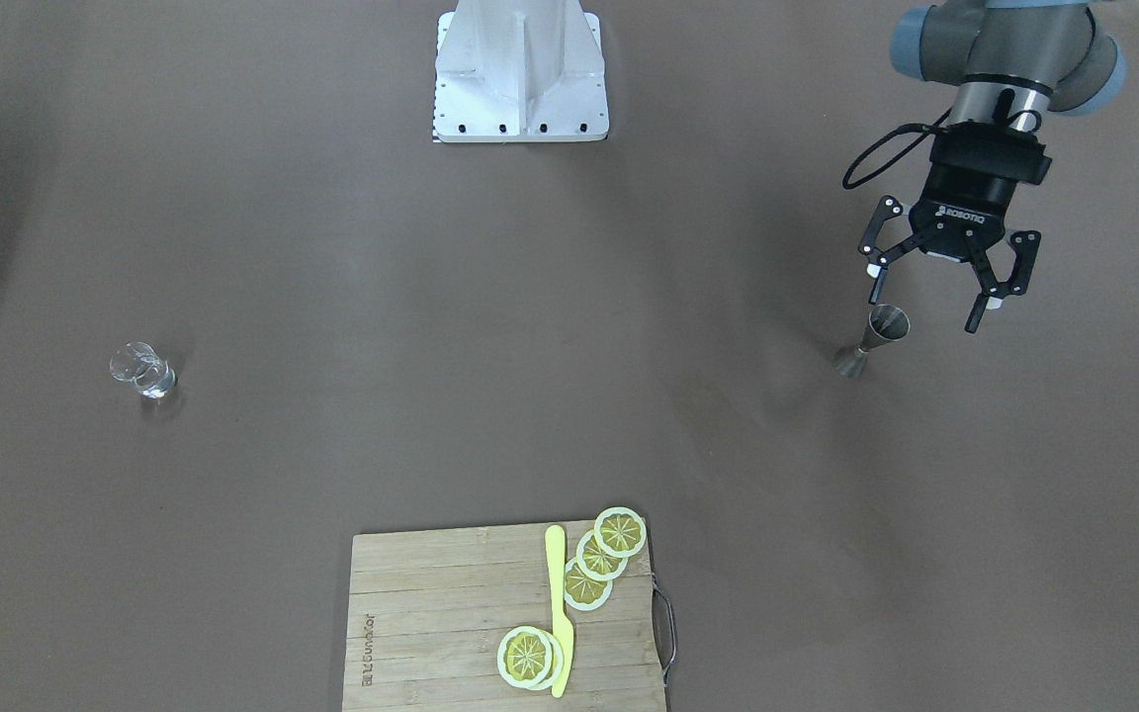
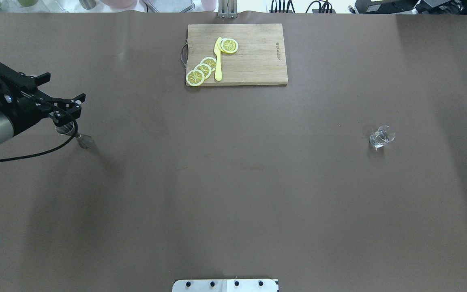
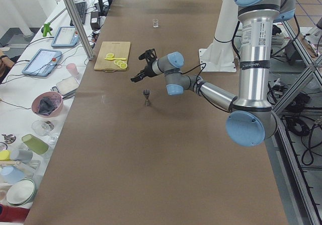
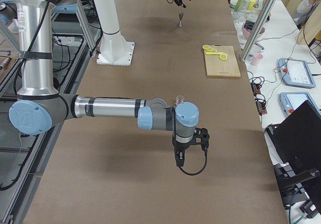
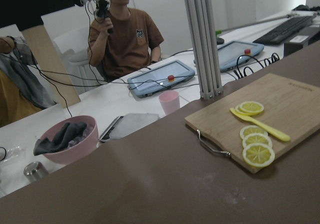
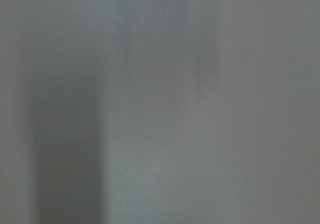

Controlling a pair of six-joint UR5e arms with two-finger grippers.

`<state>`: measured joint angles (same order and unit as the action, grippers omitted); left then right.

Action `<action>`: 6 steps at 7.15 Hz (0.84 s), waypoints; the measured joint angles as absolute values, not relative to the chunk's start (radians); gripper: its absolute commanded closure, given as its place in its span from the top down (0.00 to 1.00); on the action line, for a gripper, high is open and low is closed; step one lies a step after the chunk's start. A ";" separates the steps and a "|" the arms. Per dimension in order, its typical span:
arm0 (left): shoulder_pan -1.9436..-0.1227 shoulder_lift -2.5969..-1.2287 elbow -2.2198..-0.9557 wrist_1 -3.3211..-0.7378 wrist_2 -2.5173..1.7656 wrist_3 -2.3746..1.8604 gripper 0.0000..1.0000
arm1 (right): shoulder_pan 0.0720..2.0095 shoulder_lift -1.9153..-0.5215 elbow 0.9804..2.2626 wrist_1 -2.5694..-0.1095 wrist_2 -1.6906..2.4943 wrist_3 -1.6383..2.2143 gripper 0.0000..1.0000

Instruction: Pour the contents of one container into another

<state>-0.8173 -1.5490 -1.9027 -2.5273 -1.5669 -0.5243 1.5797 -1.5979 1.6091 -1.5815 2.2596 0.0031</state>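
Jaws of the left gripper [image 1: 925, 309], upper right, stand wide open and empty, apparently above the steel jigger [image 1: 873, 342]; lower straight, close gently at its waist.

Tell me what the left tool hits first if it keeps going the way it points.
Probably bare table just beyond the jigger: the left tool slants forward and down above it. Depth is unclear.

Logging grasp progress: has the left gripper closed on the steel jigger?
No, the left gripper hangs open above the steel jigger, which stands upright and free on the table.
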 measured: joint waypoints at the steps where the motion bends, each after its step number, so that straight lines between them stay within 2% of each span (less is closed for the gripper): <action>1: -0.897 -1.541 -1.874 -2.514 -1.708 -0.524 0.98 | 1.580 -1.598 1.609 -1.582 2.260 0.003 1.00; 3: -1.058 -1.515 -1.813 -2.430 -1.982 -0.522 0.98 | 1.580 -1.598 1.609 -1.582 2.261 0.003 1.00; 6: -1.231 -1.481 -1.794 -2.091 -2.266 -0.435 0.98 | 1.582 -1.600 1.609 -1.582 2.260 0.003 1.00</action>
<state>-1.2312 -1.4814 -1.7939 -2.0913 -2.2661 -0.4352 1.5815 -1.6003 1.6091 -1.5815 2.2596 0.0031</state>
